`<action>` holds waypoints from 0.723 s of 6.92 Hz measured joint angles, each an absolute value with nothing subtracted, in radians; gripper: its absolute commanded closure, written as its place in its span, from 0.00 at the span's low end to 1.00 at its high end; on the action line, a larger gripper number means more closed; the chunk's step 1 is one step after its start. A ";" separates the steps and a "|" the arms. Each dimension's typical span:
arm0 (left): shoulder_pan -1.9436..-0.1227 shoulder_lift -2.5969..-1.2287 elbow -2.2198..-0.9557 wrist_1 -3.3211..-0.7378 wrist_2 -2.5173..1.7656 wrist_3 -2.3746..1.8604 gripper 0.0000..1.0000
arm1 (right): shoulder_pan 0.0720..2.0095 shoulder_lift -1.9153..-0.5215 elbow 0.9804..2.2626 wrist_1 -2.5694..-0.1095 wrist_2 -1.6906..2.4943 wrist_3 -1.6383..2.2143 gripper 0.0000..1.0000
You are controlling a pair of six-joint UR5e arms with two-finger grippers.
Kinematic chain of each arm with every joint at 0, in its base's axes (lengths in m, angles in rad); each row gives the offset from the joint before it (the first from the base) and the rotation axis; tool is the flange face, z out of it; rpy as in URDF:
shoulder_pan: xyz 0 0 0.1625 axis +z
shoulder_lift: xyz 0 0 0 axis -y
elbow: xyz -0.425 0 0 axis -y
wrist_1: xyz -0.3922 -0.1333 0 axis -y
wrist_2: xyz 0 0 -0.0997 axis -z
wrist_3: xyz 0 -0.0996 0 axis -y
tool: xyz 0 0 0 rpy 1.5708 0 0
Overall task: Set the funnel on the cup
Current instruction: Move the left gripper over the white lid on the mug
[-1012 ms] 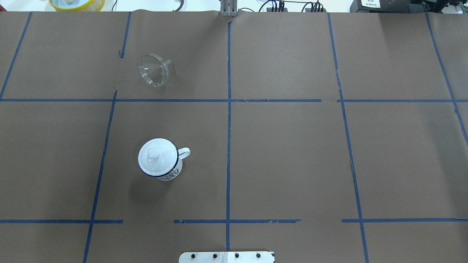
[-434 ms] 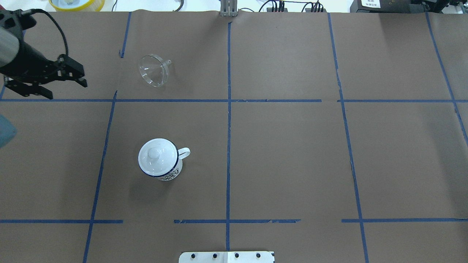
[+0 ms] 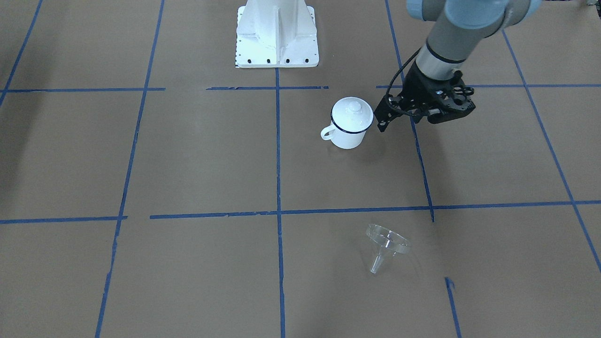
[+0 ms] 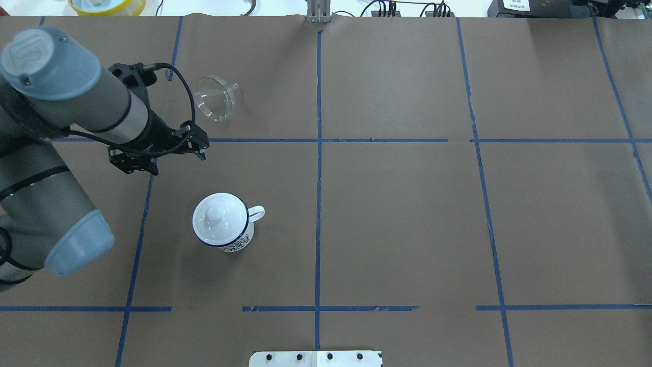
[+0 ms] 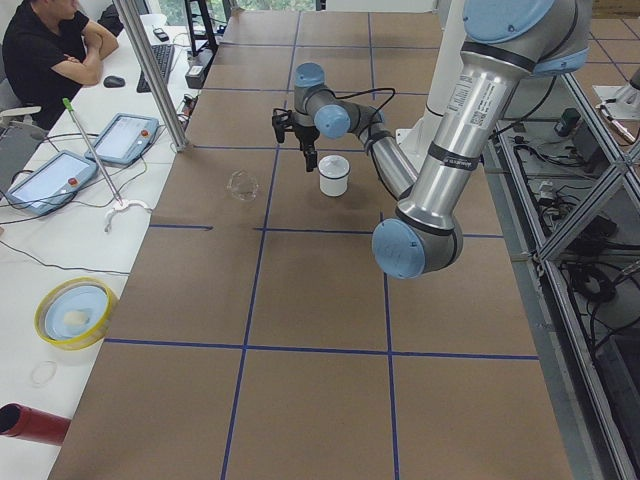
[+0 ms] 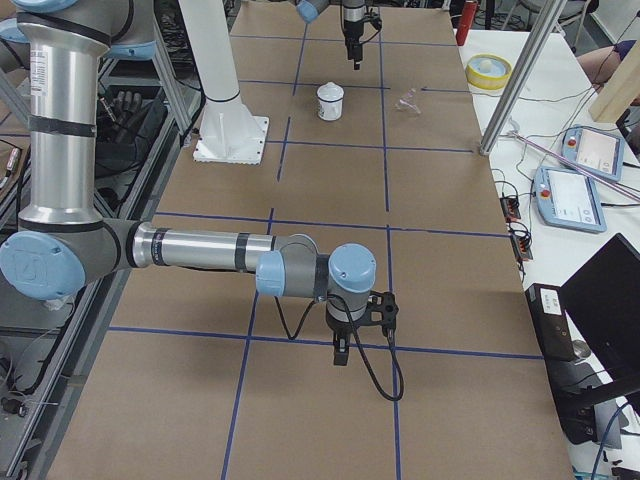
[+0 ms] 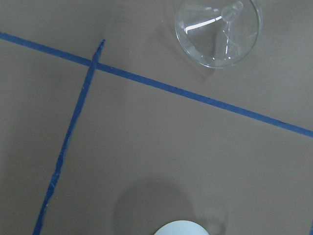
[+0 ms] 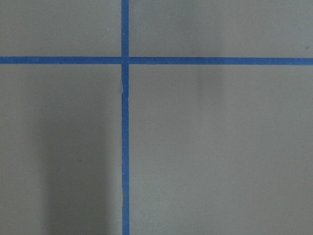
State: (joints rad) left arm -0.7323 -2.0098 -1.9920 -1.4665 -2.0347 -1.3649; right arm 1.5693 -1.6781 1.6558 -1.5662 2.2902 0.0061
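Between the funnel point(image 4: 215, 98) and the cup point(image 4: 238, 244), the left gripper point(image 4: 177, 163) hovers empty, jaws spread. Funnel lies on its side on the surface point(image 4: 407, 214), well apart from the cup. A knobbed lid point(image 4: 216, 218) covers the cup: remove it by the knob first, then grip the funnel's rim.

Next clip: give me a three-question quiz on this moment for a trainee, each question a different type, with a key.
1. True or false: the funnel sits on the cup.
2. What covers the cup's mouth? A) a lid B) the funnel C) nothing
3. Fill in: the left gripper is ____ (open or shut) and holds nothing.

Key: 1 false; 2 A; 3 open.
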 measured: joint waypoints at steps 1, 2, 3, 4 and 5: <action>-0.687 -2.042 -1.997 -1.411 -2.016 -1.397 0.11 | 1.569 -1.678 1.656 -1.566 2.290 0.006 0.00; -0.657 -2.063 -2.002 -1.369 -2.010 -1.419 0.14 | 1.569 -1.678 1.656 -1.566 2.290 0.006 0.00; -0.635 -2.070 -2.002 -1.351 -2.007 -1.434 0.14 | 1.569 -1.678 1.656 -1.566 2.290 0.006 0.00; -0.620 -2.071 -1.999 -1.346 -2.006 -1.445 0.14 | 1.569 -1.678 1.656 -1.566 2.290 0.006 0.00; -0.614 -2.072 -1.993 -1.346 -2.005 -1.450 0.14 | 1.569 -1.678 1.655 -1.566 2.290 0.006 0.00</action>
State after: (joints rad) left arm -0.6138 -2.0723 -1.9925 -1.3459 -2.0049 -1.4497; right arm 1.5693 -1.6782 1.6554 -1.5662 2.2902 0.0061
